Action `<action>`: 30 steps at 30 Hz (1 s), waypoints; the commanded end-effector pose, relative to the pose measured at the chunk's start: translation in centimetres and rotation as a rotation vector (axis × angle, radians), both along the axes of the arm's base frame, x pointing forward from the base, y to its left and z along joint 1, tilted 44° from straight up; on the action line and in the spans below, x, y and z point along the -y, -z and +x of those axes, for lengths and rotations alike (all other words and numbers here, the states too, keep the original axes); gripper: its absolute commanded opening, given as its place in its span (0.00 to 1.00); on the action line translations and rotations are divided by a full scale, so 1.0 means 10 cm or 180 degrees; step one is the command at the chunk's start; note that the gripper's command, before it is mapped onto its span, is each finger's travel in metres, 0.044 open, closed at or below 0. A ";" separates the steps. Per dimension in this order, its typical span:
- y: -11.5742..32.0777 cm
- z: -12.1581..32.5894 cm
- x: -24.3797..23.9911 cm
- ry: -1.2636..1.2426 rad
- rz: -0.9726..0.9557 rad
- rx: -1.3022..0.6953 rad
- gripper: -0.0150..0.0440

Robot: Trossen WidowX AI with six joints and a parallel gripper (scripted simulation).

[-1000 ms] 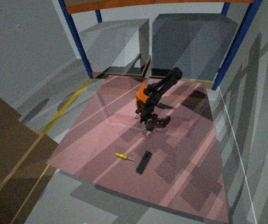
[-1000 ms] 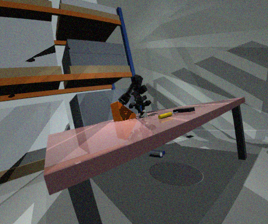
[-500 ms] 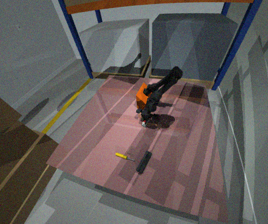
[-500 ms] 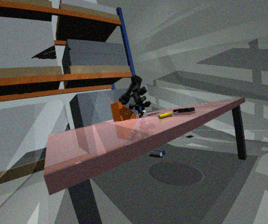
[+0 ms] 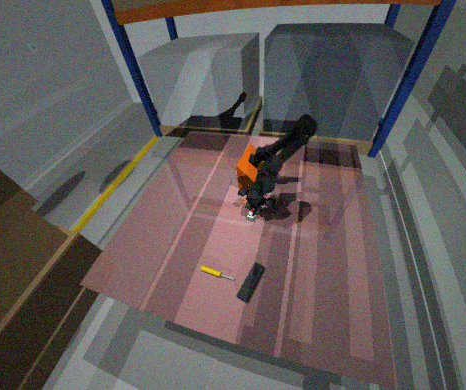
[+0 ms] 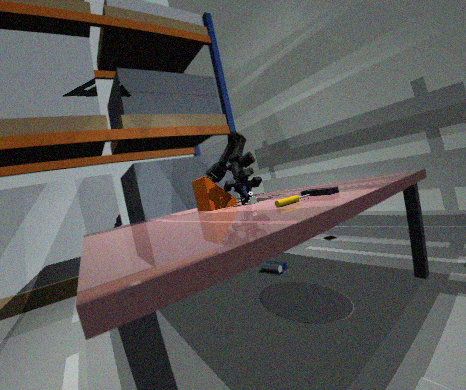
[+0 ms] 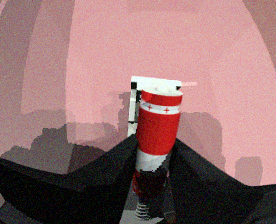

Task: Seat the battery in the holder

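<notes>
The red battery with a white band shows in the wrist view, its terminal end at the top, near the holder's far end wall. My gripper is shut on the battery around its lower half. The white holder lies under and around the battery; its left side wall shows beside the battery. The holder's coil spring shows below the battery's flat end, between the fingers. The fingers partly hide the flat end. Whether the terminal end is under the lip or above it I cannot tell.
An orange block-like bin stands close beside the arm. A yellow-handled screwdriver and a dark oblong object lie on the pink table, away from the gripper.
</notes>
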State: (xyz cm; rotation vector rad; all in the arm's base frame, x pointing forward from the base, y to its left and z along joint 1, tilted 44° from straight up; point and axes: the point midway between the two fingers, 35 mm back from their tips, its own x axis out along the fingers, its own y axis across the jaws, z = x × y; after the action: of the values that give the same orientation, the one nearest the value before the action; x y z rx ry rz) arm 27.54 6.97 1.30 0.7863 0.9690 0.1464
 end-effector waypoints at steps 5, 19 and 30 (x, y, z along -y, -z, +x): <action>0.00 -0.07 -0.03 0.0013 -0.0003 0.0013 0.37; 0.00 -0.16 -0.05 0.0018 -0.0011 0.0004 0.37; 0.03 -0.13 -0.05 -0.0100 -0.0049 -0.0131 0.37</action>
State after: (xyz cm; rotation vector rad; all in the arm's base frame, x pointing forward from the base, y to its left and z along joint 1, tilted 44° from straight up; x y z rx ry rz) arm 26.45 7.31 1.41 0.7656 0.9887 0.1420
